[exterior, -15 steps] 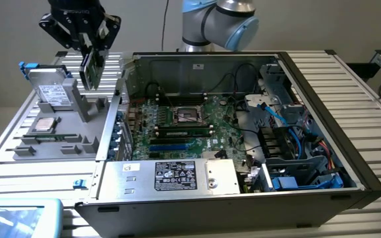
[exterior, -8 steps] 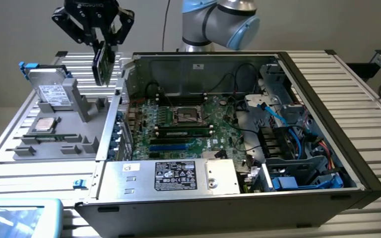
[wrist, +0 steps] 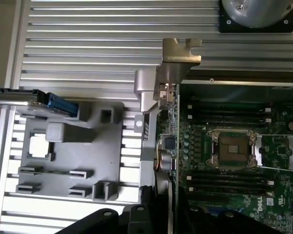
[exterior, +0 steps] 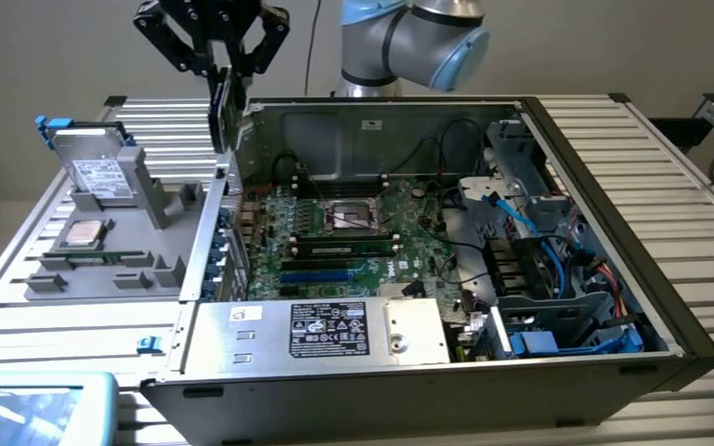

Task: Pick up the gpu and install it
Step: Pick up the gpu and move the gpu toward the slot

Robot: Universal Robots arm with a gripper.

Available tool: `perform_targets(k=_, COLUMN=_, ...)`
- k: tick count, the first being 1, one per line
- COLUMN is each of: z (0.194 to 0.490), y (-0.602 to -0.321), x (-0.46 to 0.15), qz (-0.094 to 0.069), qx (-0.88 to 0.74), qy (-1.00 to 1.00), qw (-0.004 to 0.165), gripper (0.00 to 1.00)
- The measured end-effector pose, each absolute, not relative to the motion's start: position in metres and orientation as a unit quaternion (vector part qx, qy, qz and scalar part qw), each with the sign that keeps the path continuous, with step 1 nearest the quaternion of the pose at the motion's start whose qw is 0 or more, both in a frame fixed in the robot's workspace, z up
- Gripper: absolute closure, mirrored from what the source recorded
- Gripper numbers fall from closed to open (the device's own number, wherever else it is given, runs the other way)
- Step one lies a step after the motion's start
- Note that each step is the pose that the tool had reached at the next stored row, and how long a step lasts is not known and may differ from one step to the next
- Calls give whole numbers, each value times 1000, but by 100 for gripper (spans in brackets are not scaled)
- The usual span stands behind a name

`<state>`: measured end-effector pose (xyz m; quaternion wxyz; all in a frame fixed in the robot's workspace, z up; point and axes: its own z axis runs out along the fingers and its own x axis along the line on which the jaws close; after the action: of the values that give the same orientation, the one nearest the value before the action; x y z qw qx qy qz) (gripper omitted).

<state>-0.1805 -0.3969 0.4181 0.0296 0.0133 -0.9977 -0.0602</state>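
Note:
I hold the gpu [exterior: 222, 116] edge-on and upright in my gripper [exterior: 224, 67], which is shut on its upper edge. The card hangs above the wall of the open computer case [exterior: 580, 139] on the exterior view's left, clear of the green motherboard [exterior: 332, 246]. In the wrist view the gpu [wrist: 172, 122] runs away from my gripper [wrist: 169, 214] as a thin line. It ends in its silver metal bracket [wrist: 179, 54], over the case wall beside the motherboard [wrist: 234, 146].
A grey parts holder [exterior: 109, 251] on the exterior view's left carries a hard drive [exterior: 94, 172], a processor [exterior: 85, 232] and a memory stick [exterior: 90, 256]. Inside the case sit a power supply [exterior: 320, 330], blue cables [exterior: 519, 218] and drive bays. The slatted aluminium table [exterior: 667, 158] surrounds everything.

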Motion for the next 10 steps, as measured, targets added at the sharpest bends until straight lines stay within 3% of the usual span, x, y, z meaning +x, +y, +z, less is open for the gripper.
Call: perform_targets(k=10, z=422, y=-399, x=-135, qz=-60, qx=13, qy=-998, qw=31, gripper=71)
